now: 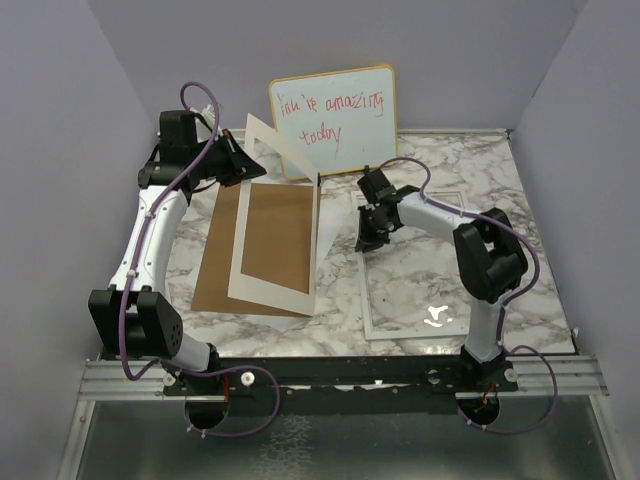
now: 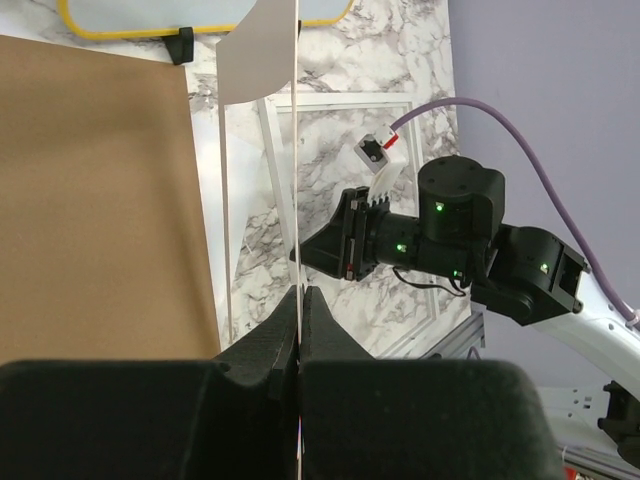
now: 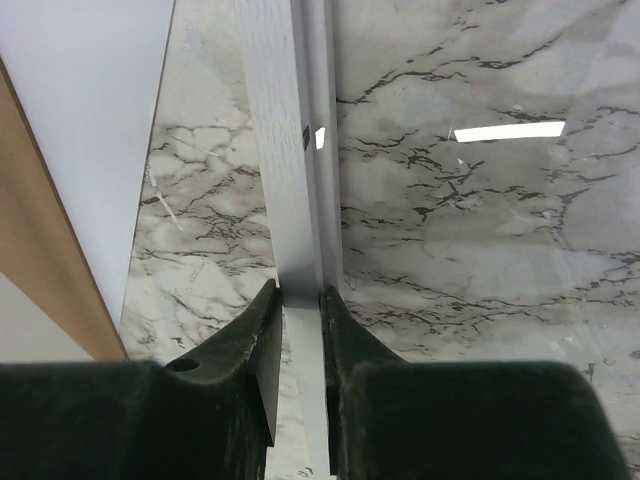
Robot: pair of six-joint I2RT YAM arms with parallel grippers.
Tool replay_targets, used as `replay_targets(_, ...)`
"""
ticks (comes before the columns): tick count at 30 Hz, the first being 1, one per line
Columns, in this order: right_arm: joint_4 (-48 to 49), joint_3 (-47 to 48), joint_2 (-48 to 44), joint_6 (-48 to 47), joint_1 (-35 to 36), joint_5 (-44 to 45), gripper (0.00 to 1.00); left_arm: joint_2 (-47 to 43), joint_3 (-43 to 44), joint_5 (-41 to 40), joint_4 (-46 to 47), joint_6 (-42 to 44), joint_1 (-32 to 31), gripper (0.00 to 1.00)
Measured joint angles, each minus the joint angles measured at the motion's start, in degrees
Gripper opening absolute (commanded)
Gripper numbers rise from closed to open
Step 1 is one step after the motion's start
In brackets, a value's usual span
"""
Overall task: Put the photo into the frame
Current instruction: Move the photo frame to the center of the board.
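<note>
My left gripper [image 1: 238,160] [image 2: 299,295] is shut on a thin white mat with a cut-out window. It holds the mat raised on edge above the table's back left. The frame [image 1: 366,295] [image 2: 340,100], with a thin white rim and a glossy pane, lies flat on the marble at the right. My right gripper [image 1: 368,235] [image 3: 298,295] is down at the frame's left rim [image 3: 285,150], with a finger pressed against each side of the rim.
The white mat [image 1: 272,297] [image 2: 207,200] with a cut-out window is held up above the brown backing board [image 1: 215,260] [image 2: 90,200], left of the frame. A whiteboard [image 1: 335,120] with red handwriting leans on the back wall. Purple walls close in three sides.
</note>
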Motion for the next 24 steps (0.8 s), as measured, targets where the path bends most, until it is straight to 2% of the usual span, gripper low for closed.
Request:
replay_targets(6, 0.07, 1.44, 1.33, 0.48, 0.02, -2.62, 0.18, 0.0, 0.9, 0.11, -0.81, -0.04, 0.0, 0.0)
replay_targets(19, 2.73, 8.52, 7.76, 5.86, 3.37, -12.04, 0.2, -0.35, 8.68, -1.05, -1.73, -0.72, 0.0, 0.0)
replay_targets(21, 3.5, 8.87, 7.98, 6.54, 3.58, -13.38, 0.22, -0.7, 8.87, -1.25, -1.84, -0.81, 0.0, 0.0)
replay_targets(24, 3.91, 9.7, 7.96, 7.34, 3.67, -14.05, 0.33, -0.96, 9.38, -1.31, -2.05, -1.31, 0.0, 0.0)
